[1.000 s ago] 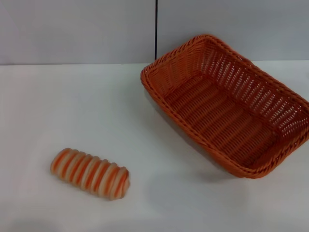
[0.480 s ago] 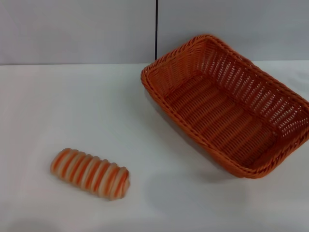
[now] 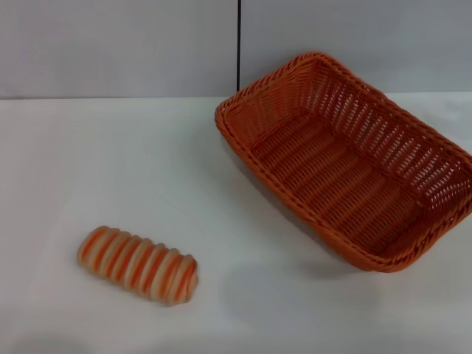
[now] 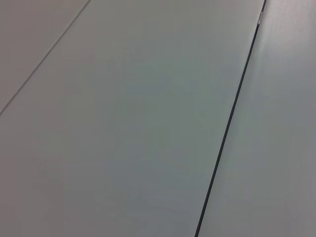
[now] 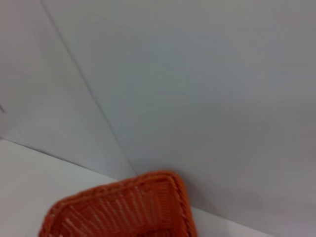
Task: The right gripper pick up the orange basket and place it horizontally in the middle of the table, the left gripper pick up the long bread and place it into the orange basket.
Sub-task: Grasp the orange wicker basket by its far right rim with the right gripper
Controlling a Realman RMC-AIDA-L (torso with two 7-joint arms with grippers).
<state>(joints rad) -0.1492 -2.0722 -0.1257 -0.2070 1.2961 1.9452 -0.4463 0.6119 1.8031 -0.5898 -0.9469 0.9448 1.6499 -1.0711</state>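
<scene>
The orange basket [image 3: 354, 162] lies on the white table [image 3: 110, 162] at the right, set diagonally, with its far corner toward the back wall and its near corner at the right edge of the head view. It is empty inside. One corner of the orange basket [image 5: 128, 207] shows in the right wrist view. The long bread [image 3: 138, 264], striped orange and cream, lies flat at the front left of the table, well apart from the basket. Neither gripper shows in any view.
A grey wall [image 3: 118, 44] with a dark vertical seam [image 3: 239, 44] stands behind the table. The left wrist view holds only the wall panel [image 4: 123, 123] and its seam [image 4: 232, 113].
</scene>
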